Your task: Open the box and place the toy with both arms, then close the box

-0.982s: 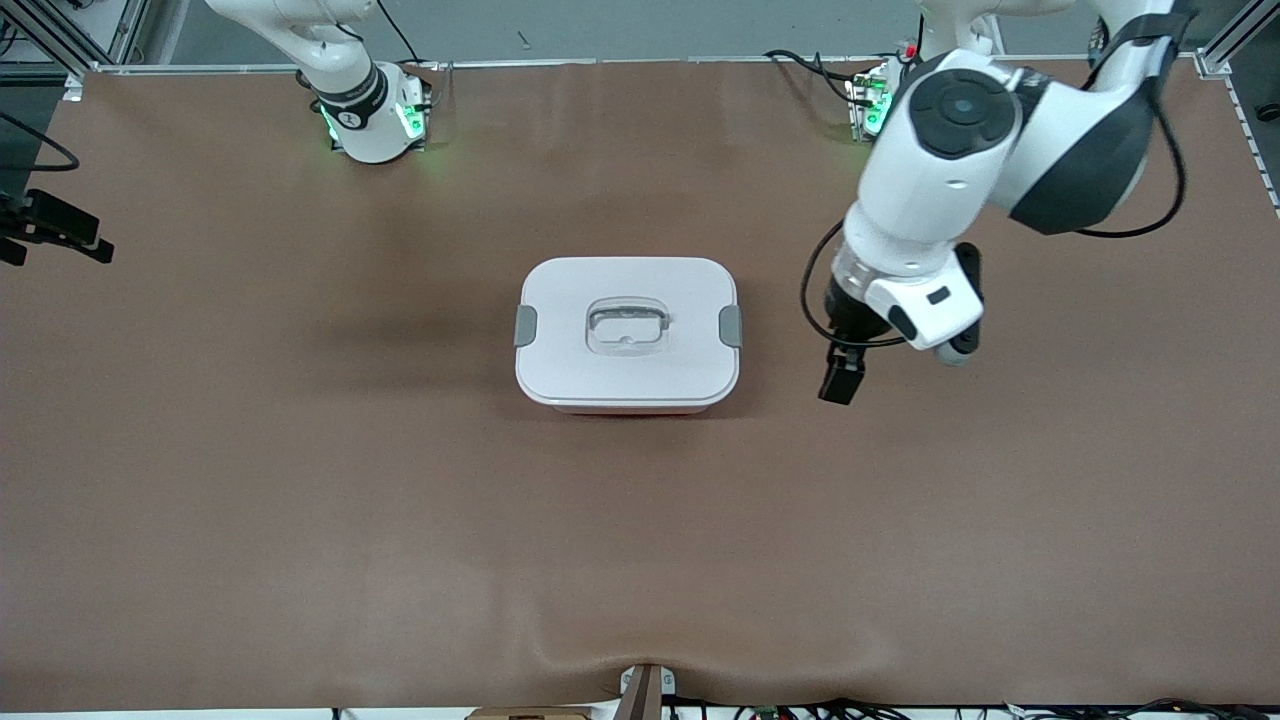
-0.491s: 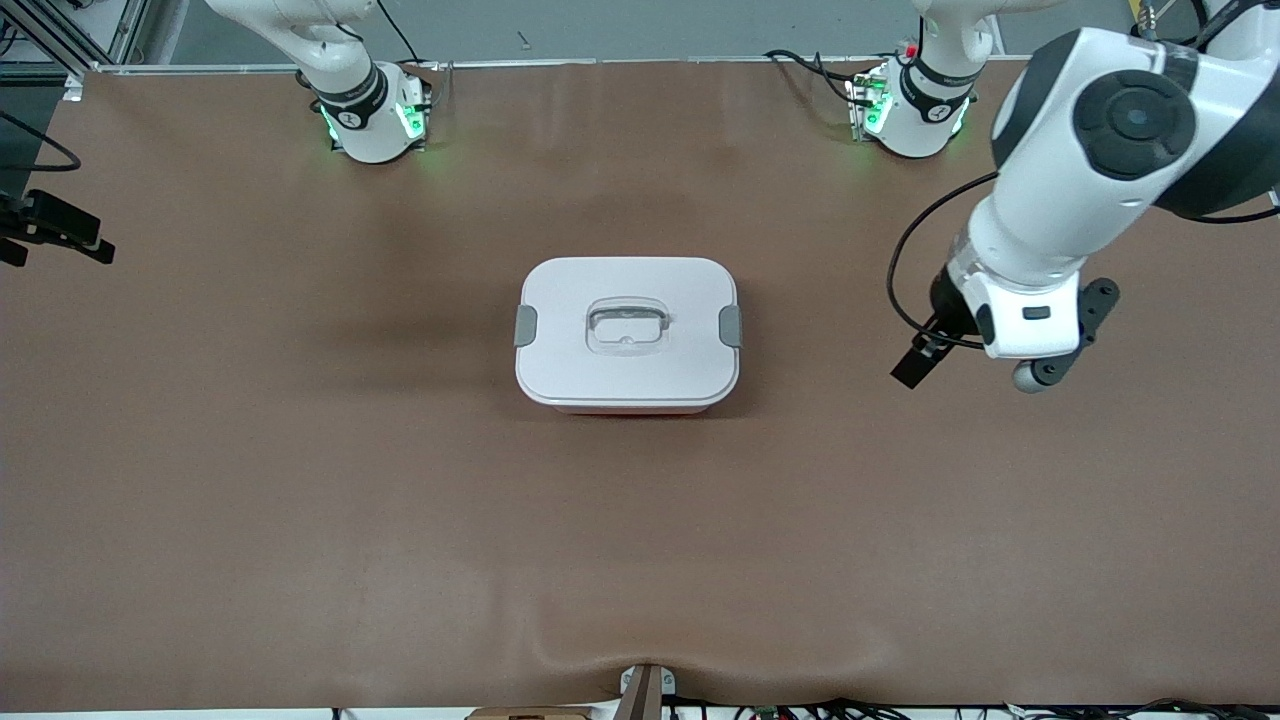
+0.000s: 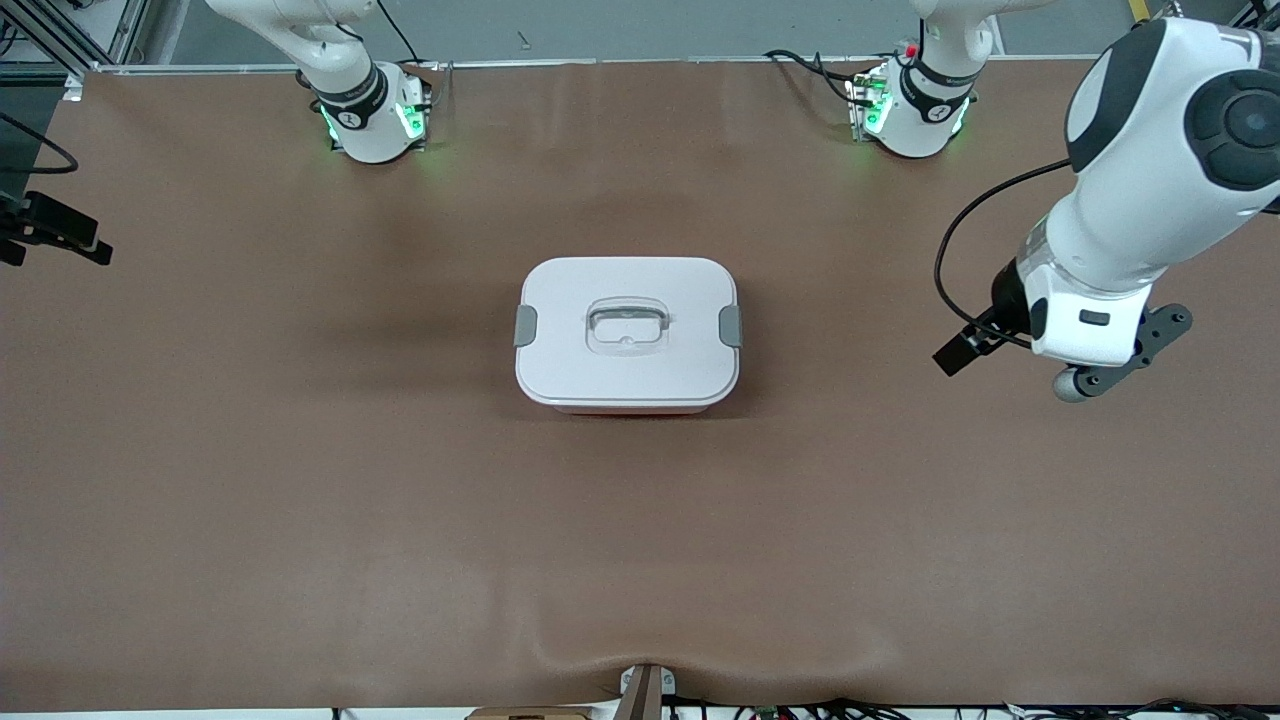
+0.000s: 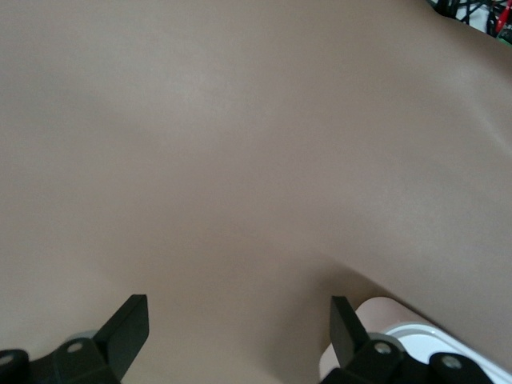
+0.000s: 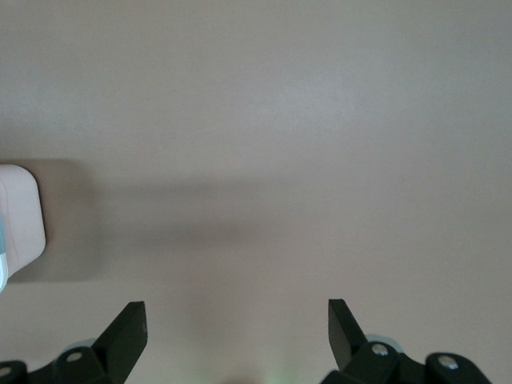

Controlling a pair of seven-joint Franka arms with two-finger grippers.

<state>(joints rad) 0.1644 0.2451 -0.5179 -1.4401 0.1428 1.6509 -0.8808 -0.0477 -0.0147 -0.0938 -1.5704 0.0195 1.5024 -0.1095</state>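
Rigid pale plastic: the box (image 3: 627, 335) sits mid-table, lid on, clips (image 3: 731, 326) shut; probably light and smooth, best gripped at the clips. The left gripper (image 4: 238, 336), jaws apart, hovers toward the left arm's end, well apart from the box. The right gripper (image 5: 237, 334), jaws apart, waits over bare table. No toy is visible.

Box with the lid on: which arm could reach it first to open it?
Probably the left. The left gripper hangs open nearer the box; the right gripper, also open, is farther off.
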